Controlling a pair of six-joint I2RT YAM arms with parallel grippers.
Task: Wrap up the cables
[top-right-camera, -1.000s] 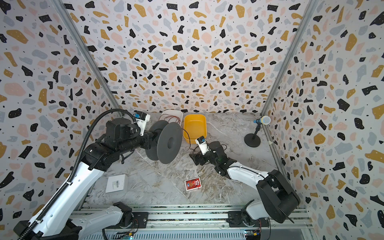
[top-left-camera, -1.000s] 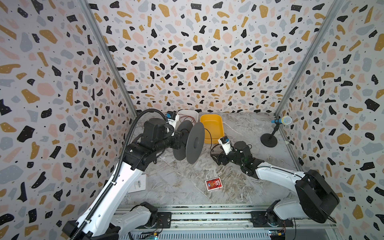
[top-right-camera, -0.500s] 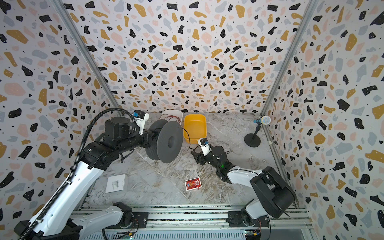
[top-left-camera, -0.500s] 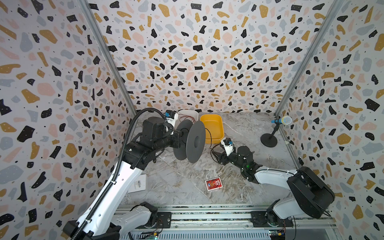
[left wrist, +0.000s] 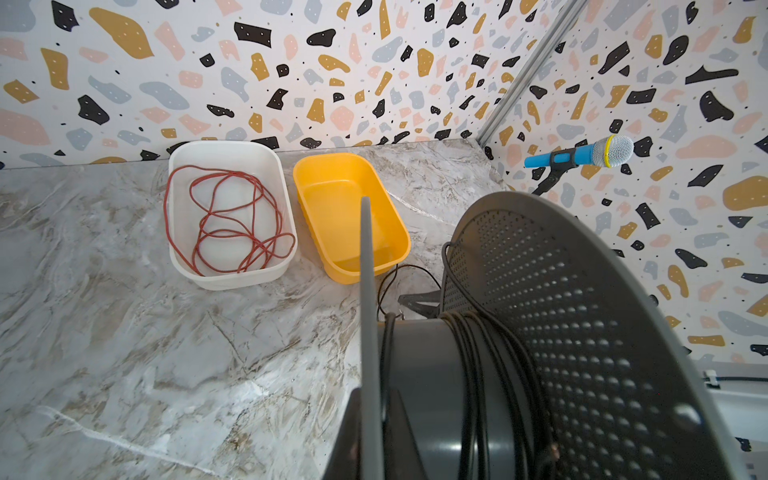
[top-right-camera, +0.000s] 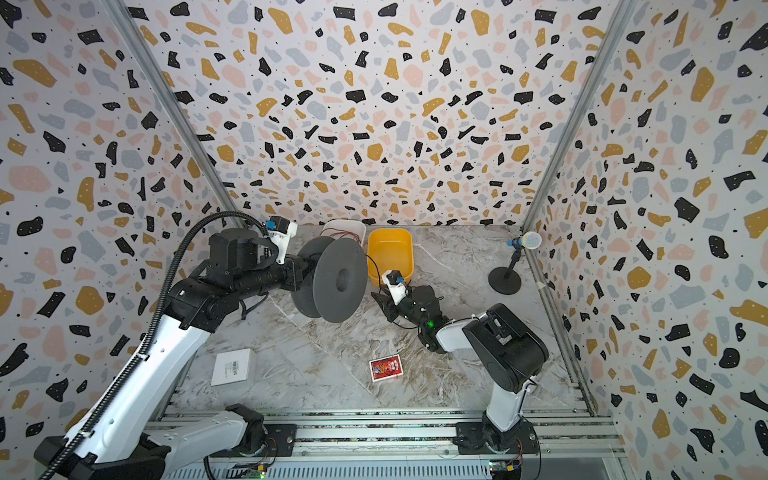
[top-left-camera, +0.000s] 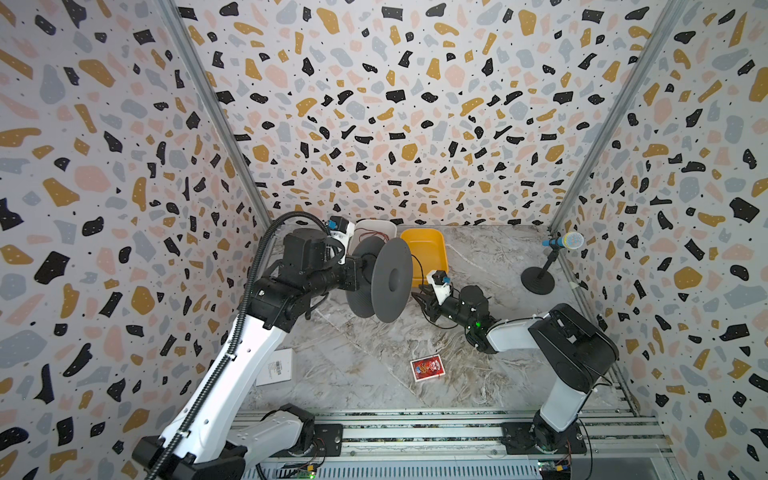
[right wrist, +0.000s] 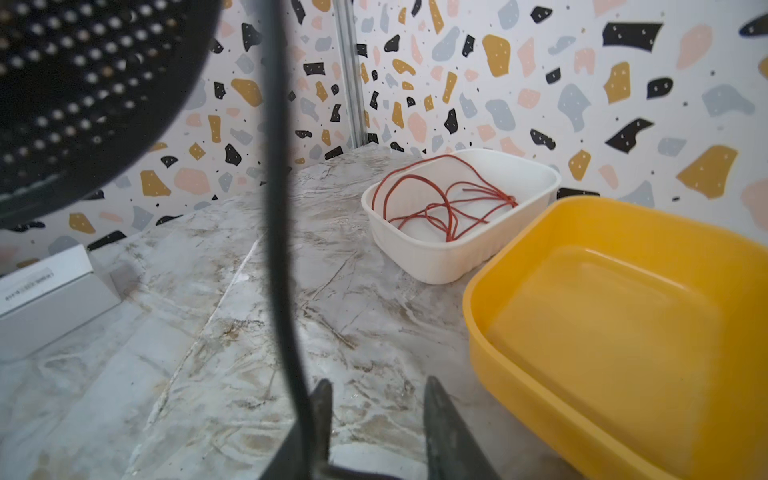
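Terrazzo-print walls (top-left-camera: 415,124) close in 3 sides of the marbled desk (top-left-camera: 353,386), and your work sits toward its back edge. Your left gripper (top-left-camera: 358,277) is clamped on the flange nearest its wrist of the grey spool (top-left-camera: 392,286), holding it clear of the desk with its axis roughly level. The cable (left wrist: 478,374) has several turns round the hub, bunched against the perforated flange. Its free run drops to the desk just in front of the yellow tub (top-left-camera: 424,245), where your right gripper (right wrist: 377,380) sits low over the surface. Its jaws stand a modest gap apart with bare desk showing between them. The cable runs along the outside of 1 finger rather than plainly between the 2, so I cannot tell that you have it. The step in hand looks like taking hold of the loose run to feed the next turn. Centre the cable in the gap before you close, and pinch lightly enough that it can slide. Keep mild tension toward the hub so new turns lie beside the old ones, not over a flange. Steer the slack loop clear of the yellow rim and of the white tub (left wrist: 232,149) of red wire (left wrist: 224,216) at the back edge.
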